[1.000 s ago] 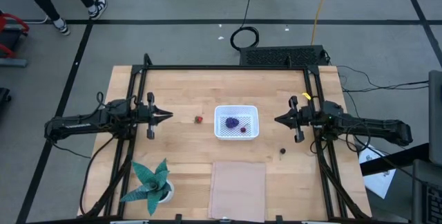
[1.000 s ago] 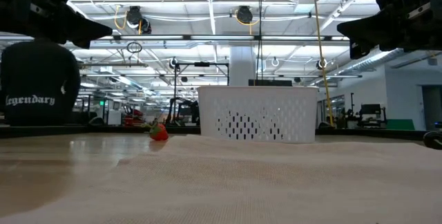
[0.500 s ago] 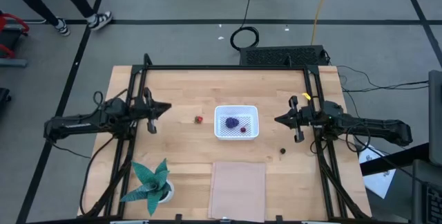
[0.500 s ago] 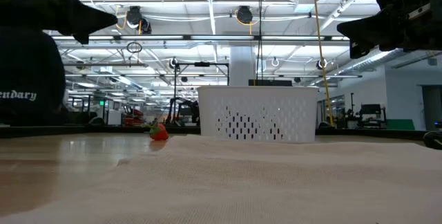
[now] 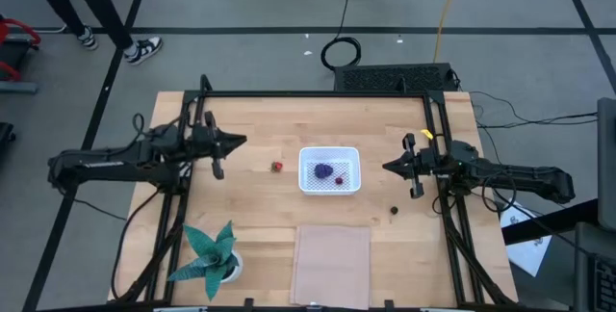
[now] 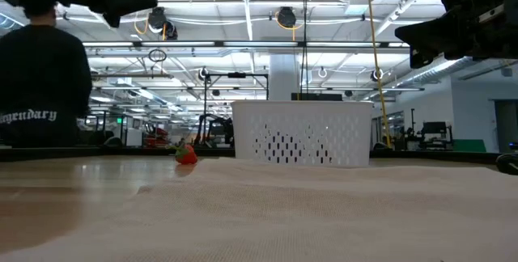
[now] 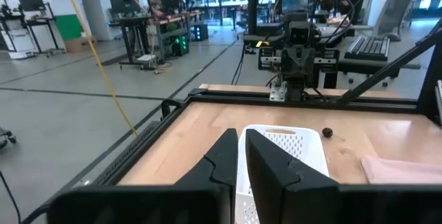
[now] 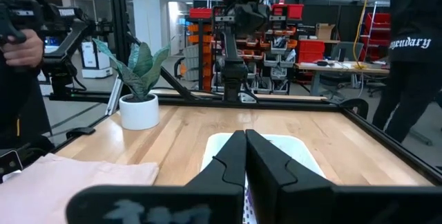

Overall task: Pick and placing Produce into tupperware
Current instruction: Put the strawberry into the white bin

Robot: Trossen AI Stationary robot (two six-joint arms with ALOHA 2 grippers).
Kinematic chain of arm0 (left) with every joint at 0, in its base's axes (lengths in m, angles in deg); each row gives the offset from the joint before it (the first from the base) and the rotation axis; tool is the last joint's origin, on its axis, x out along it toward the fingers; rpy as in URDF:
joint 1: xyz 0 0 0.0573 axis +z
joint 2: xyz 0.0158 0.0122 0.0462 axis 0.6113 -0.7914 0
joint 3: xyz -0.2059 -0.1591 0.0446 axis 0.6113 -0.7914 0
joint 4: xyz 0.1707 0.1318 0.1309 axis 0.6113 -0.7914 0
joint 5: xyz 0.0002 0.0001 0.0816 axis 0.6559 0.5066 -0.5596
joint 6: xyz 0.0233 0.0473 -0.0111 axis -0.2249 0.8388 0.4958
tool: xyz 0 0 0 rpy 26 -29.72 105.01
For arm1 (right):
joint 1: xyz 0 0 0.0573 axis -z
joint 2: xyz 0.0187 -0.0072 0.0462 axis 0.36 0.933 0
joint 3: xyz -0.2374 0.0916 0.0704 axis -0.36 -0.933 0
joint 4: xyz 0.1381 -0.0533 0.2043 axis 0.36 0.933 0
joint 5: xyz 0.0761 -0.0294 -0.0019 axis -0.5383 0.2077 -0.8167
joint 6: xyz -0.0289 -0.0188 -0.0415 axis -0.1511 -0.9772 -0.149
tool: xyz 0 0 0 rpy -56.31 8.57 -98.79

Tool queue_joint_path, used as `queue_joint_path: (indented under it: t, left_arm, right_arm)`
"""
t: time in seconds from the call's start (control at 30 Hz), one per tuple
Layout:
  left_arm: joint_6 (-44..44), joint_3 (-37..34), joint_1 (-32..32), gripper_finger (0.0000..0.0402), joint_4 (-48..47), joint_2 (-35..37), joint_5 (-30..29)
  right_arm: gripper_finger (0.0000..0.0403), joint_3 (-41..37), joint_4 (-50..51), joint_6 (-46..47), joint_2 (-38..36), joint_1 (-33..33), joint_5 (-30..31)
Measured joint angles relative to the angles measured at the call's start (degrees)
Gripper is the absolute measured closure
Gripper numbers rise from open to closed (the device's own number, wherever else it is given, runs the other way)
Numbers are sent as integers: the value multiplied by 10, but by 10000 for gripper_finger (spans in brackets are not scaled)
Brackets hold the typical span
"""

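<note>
While both arms' jaws are together and empty, 2 pieces lie in the tupperware [image 5: 329, 169]. The red piece [image 5: 276, 167] lies nearest your left gripper [image 5: 241, 141]. Leave the right gripper [image 5: 387, 167] clear.

You have bare table [image 5: 260, 124] between the left pincer [image 5: 241, 141] and the red piece [image 5: 276, 167]; nothing blocks it.

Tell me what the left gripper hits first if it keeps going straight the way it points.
Likely nothing on the table: the left gripper points across above the wood, passing behind the red piece and white tupperware. Height is unclear.
</note>
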Motion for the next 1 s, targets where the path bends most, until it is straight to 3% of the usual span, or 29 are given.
queue_joint_path:
  t: [0.47,0.7,1.0]
  left_arm:
    - [-17,93,0,369,-24,-115,0]
    - [-31,234,0,398,-142,-181,1]
    - [-25,429,0,397,-386,-292,1]
  right_arm:
    - [403,0,0,10,0,0,0]
    - [403,0,0,11,0,1,0]
    - [403,0,0,8,0,0,1]
